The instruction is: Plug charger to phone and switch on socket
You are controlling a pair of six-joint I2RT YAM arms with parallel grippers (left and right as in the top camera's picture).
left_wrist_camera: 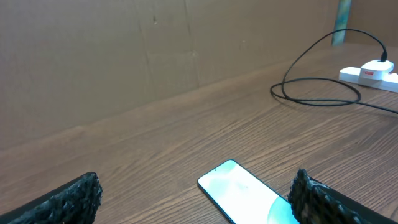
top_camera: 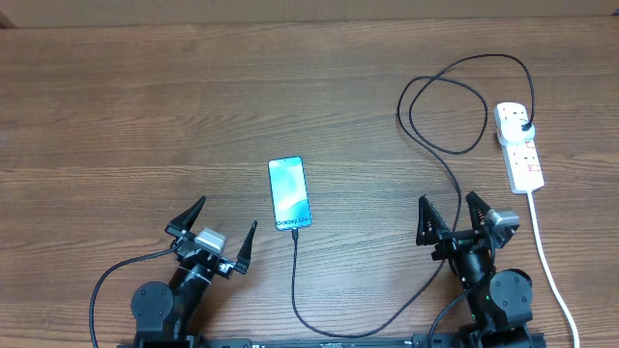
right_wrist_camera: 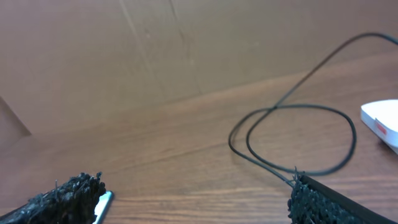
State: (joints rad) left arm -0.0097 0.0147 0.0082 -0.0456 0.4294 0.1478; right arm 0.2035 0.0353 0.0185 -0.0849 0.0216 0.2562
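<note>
The phone (top_camera: pixel 289 193) lies flat on the table's middle, its light blue screen up. The charger, a thin black cable (top_camera: pixel 295 280), meets the phone's near edge, runs right along the front, loops at the back (top_camera: pixel 445 116) and ends in a black plug (top_camera: pixel 523 127) seated in the socket (top_camera: pixel 519 150), a white power strip at the far right. My left gripper (top_camera: pixel 227 213) is open, near-left of the phone and holding nothing. My right gripper (top_camera: pixel 447 198) is open, beside the cable. The left wrist view shows the phone (left_wrist_camera: pixel 239 190) near the right finger (left_wrist_camera: pixel 323 202).
The socket's thick white cord (top_camera: pixel 546 251) runs down the right side past my right arm. A brown cardboard wall (left_wrist_camera: pixel 155 56) stands behind the table. In the right wrist view the cable loop (right_wrist_camera: pixel 298 109) and a corner of the power strip (right_wrist_camera: pixel 382 121) lie ahead.
</note>
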